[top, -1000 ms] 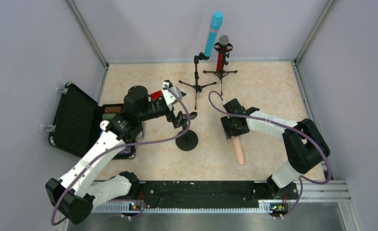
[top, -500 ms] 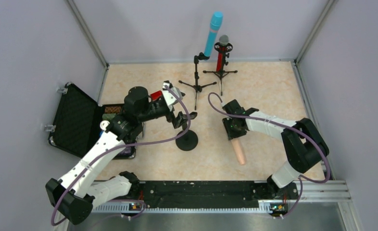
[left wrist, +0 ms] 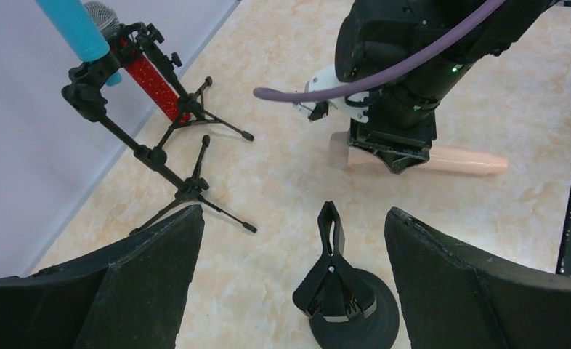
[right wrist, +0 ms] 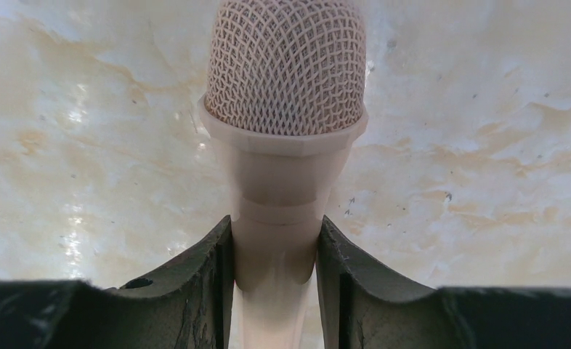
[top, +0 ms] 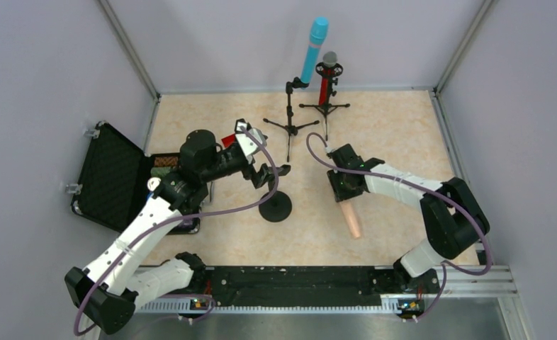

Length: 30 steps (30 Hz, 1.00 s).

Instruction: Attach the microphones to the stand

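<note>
The round-base stand [top: 275, 206] sits right below my left pincer [top: 272, 175], blocking the middle. Two tripod stands [top: 290, 127] crowd the far centre, legs close together. The open case [top: 109, 177] fills the left. Bare floor [top: 396, 134] lies far right, beyond the peach microphone [top: 351, 221].

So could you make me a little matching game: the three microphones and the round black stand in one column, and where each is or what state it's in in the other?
1 blue microphone
2 red microphone
3 pink microphone
4 round-base stand

A clip empty
B pinched between the right jaws
C in a tripod's ring holder
D clipped by its lower end, leaning

Pairs: 1-D, 2-C, 3-B, 4-A
</note>
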Tool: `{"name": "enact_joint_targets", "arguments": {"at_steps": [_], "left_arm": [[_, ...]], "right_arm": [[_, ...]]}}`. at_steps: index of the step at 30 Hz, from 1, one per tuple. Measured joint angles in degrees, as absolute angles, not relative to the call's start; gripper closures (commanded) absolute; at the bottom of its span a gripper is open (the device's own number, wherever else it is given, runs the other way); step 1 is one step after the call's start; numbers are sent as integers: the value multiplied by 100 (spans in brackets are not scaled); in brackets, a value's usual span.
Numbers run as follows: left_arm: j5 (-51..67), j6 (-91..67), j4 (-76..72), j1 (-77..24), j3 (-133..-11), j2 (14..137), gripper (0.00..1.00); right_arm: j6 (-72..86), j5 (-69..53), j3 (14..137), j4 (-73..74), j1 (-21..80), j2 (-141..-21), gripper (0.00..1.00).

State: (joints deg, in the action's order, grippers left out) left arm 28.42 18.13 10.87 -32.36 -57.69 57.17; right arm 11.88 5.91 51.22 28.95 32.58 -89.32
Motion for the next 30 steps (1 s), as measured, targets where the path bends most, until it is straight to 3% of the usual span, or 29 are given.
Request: {"name": "enact_joint_targets", "arguments": {"at_steps": [13,22,30], "left_arm": [[1946,1682,1271,-3236,-5769,5734,1],[1103,620,1411,-3234,-5911,6364,1],[1245,-408,1282,-2871,-6130,6628,1]], "right_arm": [[1046,436,5492,2263,3258,-8110,100],[1017,-558,5481,1393,3260,-7686,100],[1070,-1068,5009,19,3260,-7046,100]]}}
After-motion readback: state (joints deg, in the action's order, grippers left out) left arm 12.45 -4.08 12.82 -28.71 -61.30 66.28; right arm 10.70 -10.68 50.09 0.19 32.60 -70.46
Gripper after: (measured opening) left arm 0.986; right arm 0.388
